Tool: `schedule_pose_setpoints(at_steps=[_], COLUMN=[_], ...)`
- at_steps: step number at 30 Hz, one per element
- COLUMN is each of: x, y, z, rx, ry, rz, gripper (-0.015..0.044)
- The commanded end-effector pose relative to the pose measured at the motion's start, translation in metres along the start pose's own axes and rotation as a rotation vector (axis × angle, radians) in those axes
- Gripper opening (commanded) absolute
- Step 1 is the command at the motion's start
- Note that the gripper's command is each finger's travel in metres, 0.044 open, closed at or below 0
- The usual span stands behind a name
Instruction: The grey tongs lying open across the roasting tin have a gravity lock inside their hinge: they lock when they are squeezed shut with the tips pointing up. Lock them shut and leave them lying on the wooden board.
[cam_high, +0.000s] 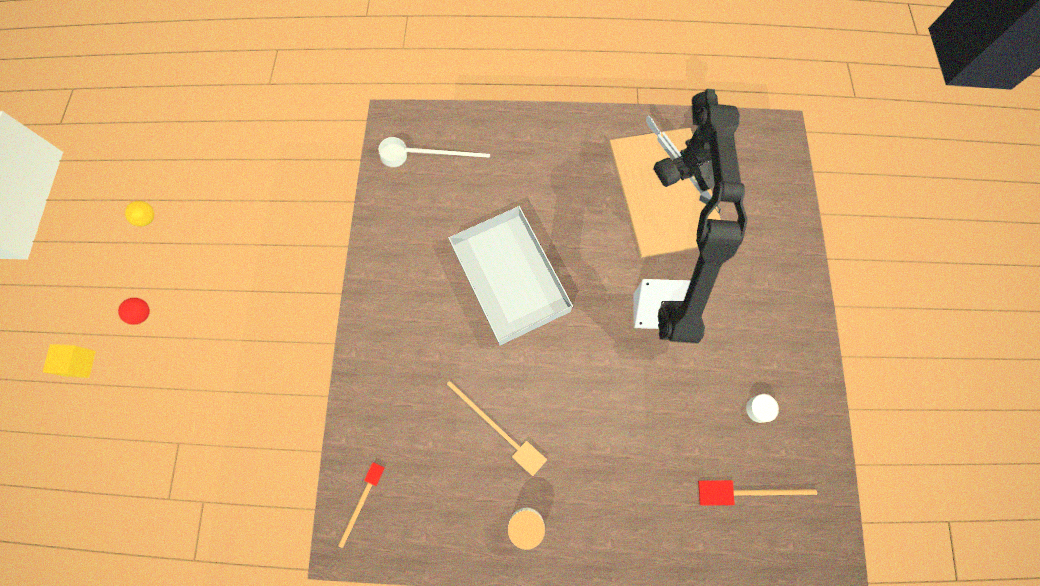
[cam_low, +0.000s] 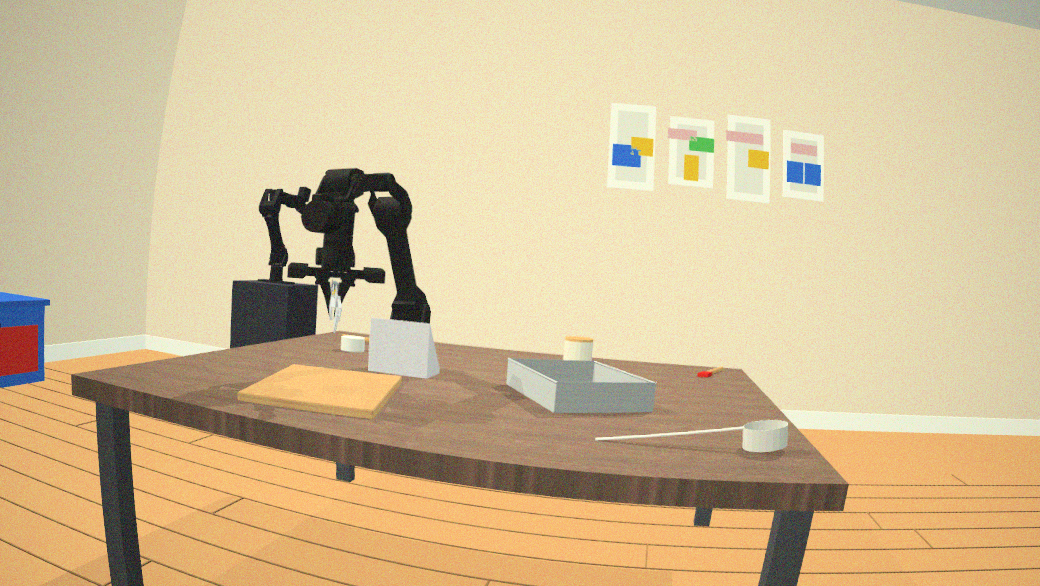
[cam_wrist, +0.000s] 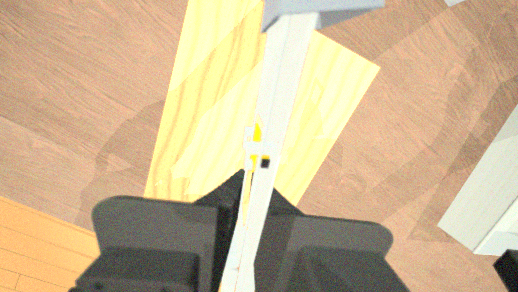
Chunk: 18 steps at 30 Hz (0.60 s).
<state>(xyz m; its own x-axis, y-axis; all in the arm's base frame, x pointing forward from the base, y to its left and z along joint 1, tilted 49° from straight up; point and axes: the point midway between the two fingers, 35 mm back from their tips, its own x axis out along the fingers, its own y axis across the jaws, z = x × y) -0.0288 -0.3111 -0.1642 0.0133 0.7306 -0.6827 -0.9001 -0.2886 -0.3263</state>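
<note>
Fingers (cam_high: 684, 163) (cam_low: 334, 297) nearly shut, clamped on tongs (cam_high: 665, 140) (cam_low: 335, 309) (cam_wrist: 284, 75), held up above wooden board (cam_high: 640, 189) (cam_low: 320, 389) (cam_wrist: 200, 85). Tin (cam_high: 510, 276) (cam_low: 604, 396) (cam_wrist: 487, 200) nr board, on worktop (cam_high: 618, 414) (cam_low: 473, 444) (cam_wrist: 65, 65); arm base (cam_high: 651, 287) (cam_low: 402, 349) also nr board.

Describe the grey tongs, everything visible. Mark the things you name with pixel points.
The grey tongs (cam_high: 663, 139) (cam_low: 335, 299) (cam_wrist: 284, 75) look metallic: long, slim, pale arms pressed nearly together, a broader darker-grey piece at one end, small yellow parts and a black square spot midway. The claw (cam_high: 682, 165) (cam_low: 334, 309) (cam_wrist: 248, 175) is shut on them. They hang in the air above the wooden board (cam_high: 640, 211) (cam_low: 320, 390) (cam_wrist: 210, 100), crossing over it. Whether the hinge lock has caught cannot be seen.
</note>
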Motion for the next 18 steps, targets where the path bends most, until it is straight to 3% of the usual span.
schedule_pose_setpoints(at_steps=[1, 18], x=[0.008, 0.036], y=[0.001, 0.001], z=[0.0, -0.001], rx=[0.002, 0.002], ry=[-0.004, -0.004], rz=[0.002, 0.002], gripper=[-0.015, -0.015])
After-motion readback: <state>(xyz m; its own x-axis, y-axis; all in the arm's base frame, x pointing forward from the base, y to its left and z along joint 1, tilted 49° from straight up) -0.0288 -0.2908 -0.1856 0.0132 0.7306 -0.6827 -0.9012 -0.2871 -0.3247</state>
